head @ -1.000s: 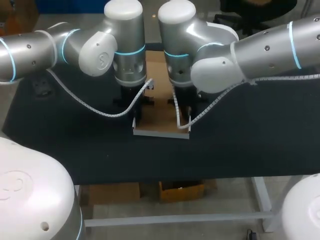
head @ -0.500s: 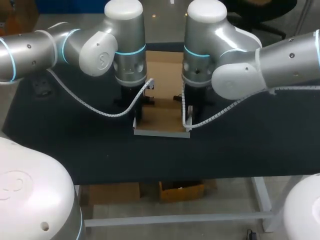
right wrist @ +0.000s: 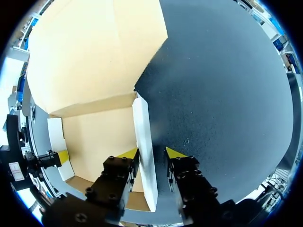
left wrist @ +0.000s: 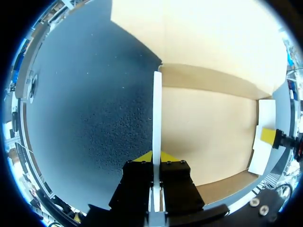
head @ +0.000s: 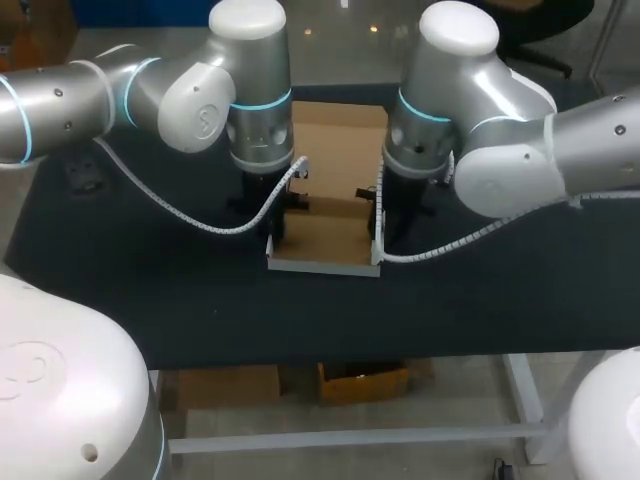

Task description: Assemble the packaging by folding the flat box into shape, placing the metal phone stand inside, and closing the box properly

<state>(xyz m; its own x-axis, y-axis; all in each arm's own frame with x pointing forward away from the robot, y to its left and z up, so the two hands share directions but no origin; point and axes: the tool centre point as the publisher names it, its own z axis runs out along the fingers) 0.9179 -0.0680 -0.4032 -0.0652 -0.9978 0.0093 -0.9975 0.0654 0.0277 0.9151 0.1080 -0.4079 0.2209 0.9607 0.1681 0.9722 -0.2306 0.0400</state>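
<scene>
On grainy black table (head: pixel 150 300), shallow tan cardboard box (head: pixel 320 235), white walls (left wrist: pixel 157 118)

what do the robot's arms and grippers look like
Both the left arm and right arm are thick silver-grey tubes with rounded white joint caps and thin light-blue rings. A white ribbed cable loops loosely down from each wrist. The left gripper and right gripper have black blocky bodies with screws and bright yellow fingertips.
</scene>
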